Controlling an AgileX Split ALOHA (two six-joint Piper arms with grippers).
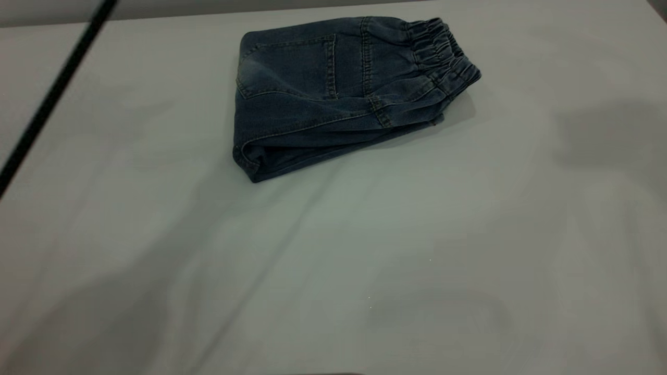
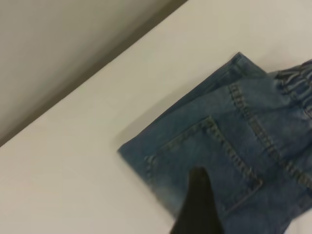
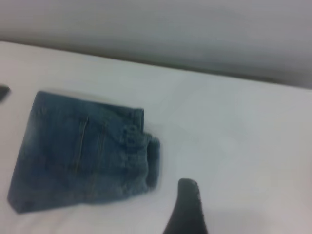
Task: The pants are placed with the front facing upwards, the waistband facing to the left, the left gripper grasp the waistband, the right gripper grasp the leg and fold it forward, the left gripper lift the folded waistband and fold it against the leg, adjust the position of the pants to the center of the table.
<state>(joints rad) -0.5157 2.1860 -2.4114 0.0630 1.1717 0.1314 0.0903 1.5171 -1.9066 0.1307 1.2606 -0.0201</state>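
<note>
**Folded pants lie apart from both grippers**

The pants point(image 1: 333, 94) lie folded into a compact bundle on the table point(image 1: 365, 271), toward its far side in the exterior view. A back patch pocket faces up, and the waistband point(image 1: 443, 52) forms the bundle's right end in that view, with the fold at the left end. Neither gripper appears in the exterior view; only a thin black cable point(image 1: 52, 94) crosses its upper left corner.

In the left wrist view, one dark finger of the left gripper point(image 2: 197, 204) reaches out over the pocket side of the pants point(image 2: 229, 161). The denim lies right under and ahead of that finger, and the waistband point(image 2: 295, 80) sits further off, past the pocket. Whether the finger touches the cloth I cannot tell, and with only this one finger showing I cannot tell if the jaws are spread or pressed together. Nothing is visibly pinched.

In the right wrist view, a single dark finger of the right gripper point(image 3: 187, 207) hangs over bare table, with the pants point(image 3: 78, 151) off to one side and apart from it. The waistband point(image 3: 141, 156) is the end of the bundle nearest this finger. Here too the jaws' state cannot be told from one finger.
</note>
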